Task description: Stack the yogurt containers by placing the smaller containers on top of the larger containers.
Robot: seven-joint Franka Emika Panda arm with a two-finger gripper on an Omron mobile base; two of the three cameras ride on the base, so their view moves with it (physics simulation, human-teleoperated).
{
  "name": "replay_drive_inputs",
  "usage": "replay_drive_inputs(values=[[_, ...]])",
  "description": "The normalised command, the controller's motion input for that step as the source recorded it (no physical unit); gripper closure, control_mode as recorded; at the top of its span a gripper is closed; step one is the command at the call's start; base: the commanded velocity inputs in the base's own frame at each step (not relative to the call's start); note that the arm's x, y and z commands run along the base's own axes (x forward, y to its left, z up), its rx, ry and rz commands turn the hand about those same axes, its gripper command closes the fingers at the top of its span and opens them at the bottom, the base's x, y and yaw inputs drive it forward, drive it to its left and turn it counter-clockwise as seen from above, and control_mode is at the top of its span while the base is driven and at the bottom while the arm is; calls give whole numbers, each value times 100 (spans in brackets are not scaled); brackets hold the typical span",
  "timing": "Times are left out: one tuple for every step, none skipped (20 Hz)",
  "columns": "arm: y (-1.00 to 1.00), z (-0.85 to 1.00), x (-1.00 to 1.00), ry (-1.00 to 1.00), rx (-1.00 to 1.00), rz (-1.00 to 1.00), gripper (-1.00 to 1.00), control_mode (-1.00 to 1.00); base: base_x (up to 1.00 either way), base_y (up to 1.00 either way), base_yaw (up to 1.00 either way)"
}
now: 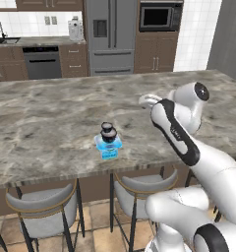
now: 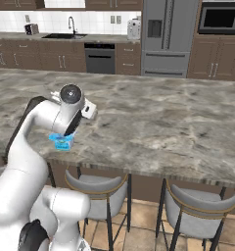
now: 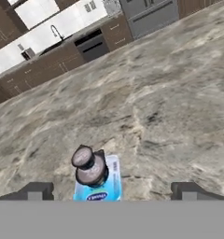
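Note:
The larger container, a light-blue squarish tub point(image 1: 109, 147), stands near the front edge of the marble island counter point(image 1: 51, 123). On the tub sits a small dark cup point(image 1: 109, 136), and a tinier dark cup with a pale top point(image 1: 107, 126) sits on that one. In the hand view the tub point(image 3: 109, 186) and the stacked cups point(image 3: 91, 172) lie low between the fingertips point(image 3: 37, 191). My gripper point(image 3: 112, 192) is open, wide apart, above and clear of the stack, holding nothing. In the right base view my arm hides only the top of the tub point(image 2: 62, 142) and the cups.
Grey stools point(image 1: 44, 202) stand under the counter's front edge point(image 1: 66, 177). Far behind are a fridge point(image 1: 110, 34), a dishwasher point(image 1: 41, 61) and a sink point(image 2: 65, 35) along the wall. Bare marble stretches to the right of the tub point(image 2: 163, 122).

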Motion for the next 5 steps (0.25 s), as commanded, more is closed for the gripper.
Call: replay_drive_inputs(values=[[-79,0,-32,-11,10,0,-100,-100,0,0,0],[-76,0,-30,-12,10,0,-100,-100,0,0,0],[-73,0,-28,-11,10,0,-100,-100,0,0,0],[-73,0,-28,-10,11,0,-100,-100,0,0,0],[-71,0,-29,-8,11,0,-100,-100,0,0,0]])
